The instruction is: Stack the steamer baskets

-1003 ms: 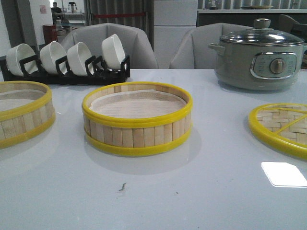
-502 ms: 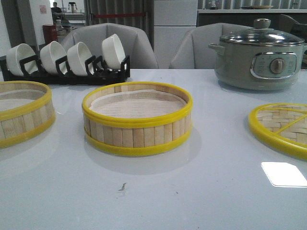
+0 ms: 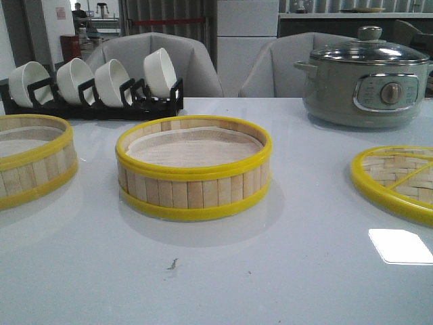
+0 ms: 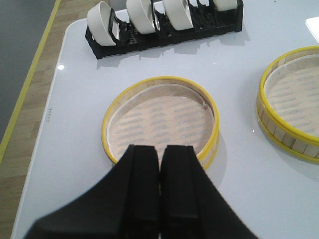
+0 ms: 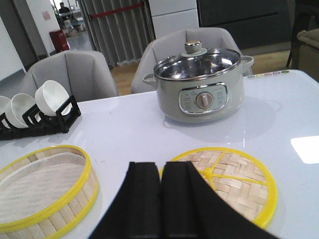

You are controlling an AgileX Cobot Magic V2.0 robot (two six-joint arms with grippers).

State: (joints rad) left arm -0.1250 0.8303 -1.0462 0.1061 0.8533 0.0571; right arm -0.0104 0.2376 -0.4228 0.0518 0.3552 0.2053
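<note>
Two steamer baskets with pale bamboo slat walls, yellow rims and white liners stand apart on the white table. One basket (image 3: 193,167) is in the middle; it also shows in the right wrist view (image 5: 42,191) and the left wrist view (image 4: 294,102). The other basket (image 3: 30,157) is at the left edge; it also shows in the left wrist view (image 4: 160,120). My left gripper (image 4: 160,149) is shut and empty, above the near rim of the left basket. My right gripper (image 5: 160,167) is shut and empty, between the middle basket and the lid. Neither gripper shows in the front view.
A flat woven yellow-rimmed lid (image 3: 398,179) lies at the right. A grey-green electric pot (image 3: 365,78) with a glass lid stands at the back right. A black rack of white bowls (image 3: 95,84) stands at the back left. Grey chairs stand behind the table.
</note>
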